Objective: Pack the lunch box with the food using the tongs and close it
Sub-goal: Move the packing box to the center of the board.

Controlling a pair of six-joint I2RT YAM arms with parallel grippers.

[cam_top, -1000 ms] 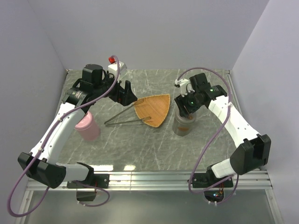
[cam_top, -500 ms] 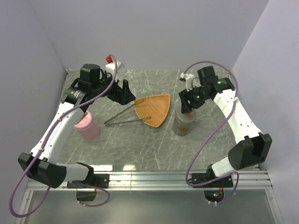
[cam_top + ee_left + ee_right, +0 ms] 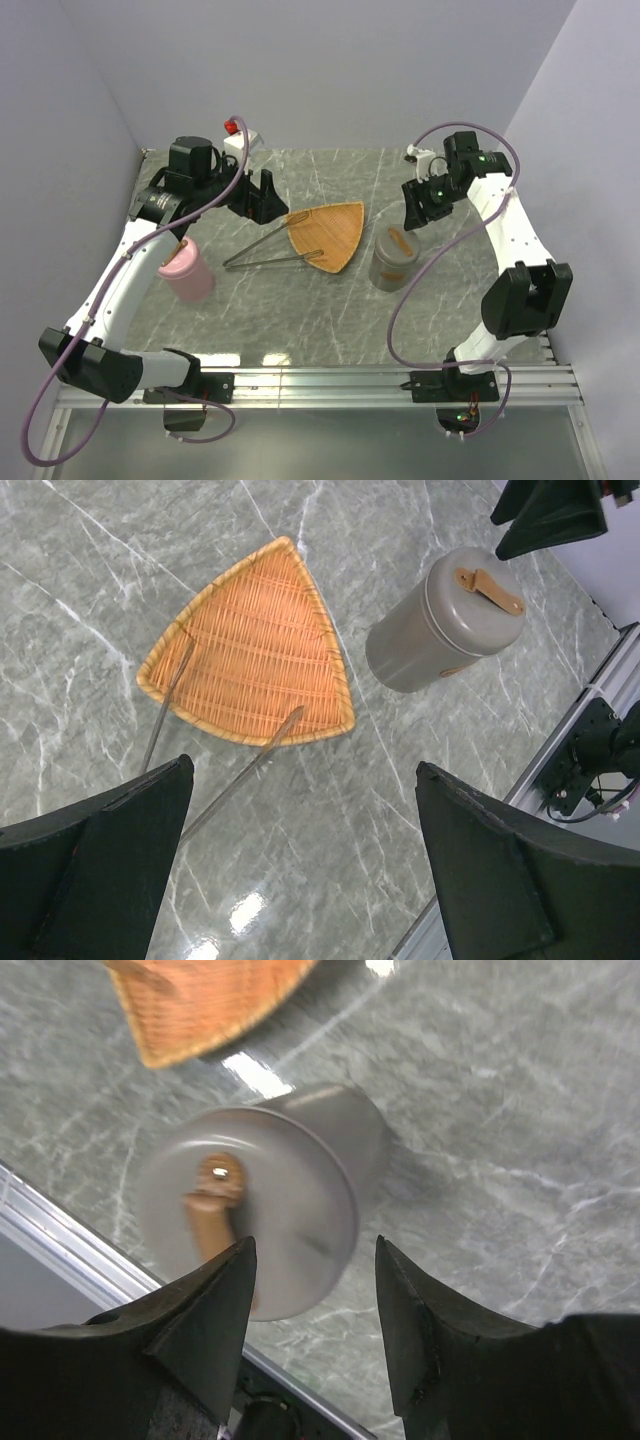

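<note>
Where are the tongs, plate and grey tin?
Thin dark metal tongs [image 3: 262, 754]: left wrist view, both arms.
Orange woven triangular plate [image 3: 250, 650]: left wrist view, centre.
Grey round lunch box [image 3: 470, 610]: left wrist view, lid.

From my console I see a polished, glossy grey-green marble-look tabletop [image 3: 90, 570] catching the light, a rough woven-wicker orange rounded-triangle plate [image 3: 250, 650], thin dark tongs [image 3: 250, 770] of smooth, dull metal, and a grey cylindrical lunch box [image 3: 420, 650] with a smooth satin skin and a tan leather-like strap [image 3: 490, 590] on its lid.
</note>
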